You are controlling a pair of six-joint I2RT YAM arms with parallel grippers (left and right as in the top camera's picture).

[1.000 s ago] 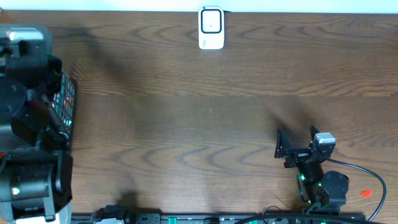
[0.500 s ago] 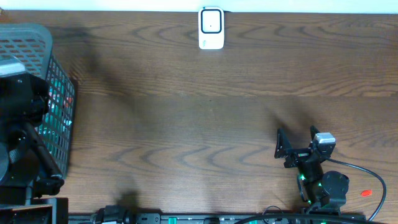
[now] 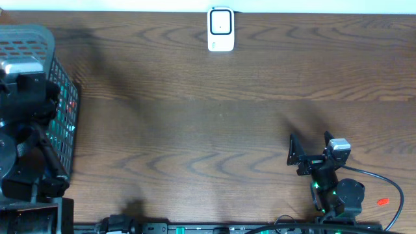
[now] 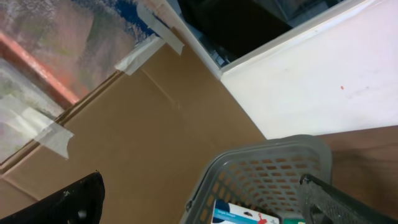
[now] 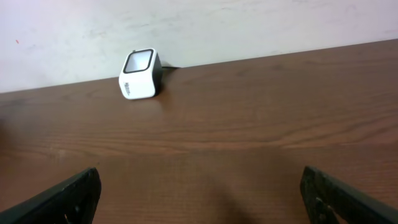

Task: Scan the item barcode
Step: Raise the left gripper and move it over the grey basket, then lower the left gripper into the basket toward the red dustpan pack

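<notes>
Both claws stood wide apart, empty. Item (image 4: 239, 214) lay inside basket (image 3: 32, 36), left gripper (image 4: 199, 186) hovering over it. We judged: descend clear of walls, pinch item's edges, keep barcode uncovered for scanner (image 3: 221, 29). Right gripper (image 3: 310, 148) idle, well apart.

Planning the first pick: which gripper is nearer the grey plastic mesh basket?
Left. The left gripper hangs over the grey plastic mesh basket; the right gripper sits far across the wooden table.
</notes>
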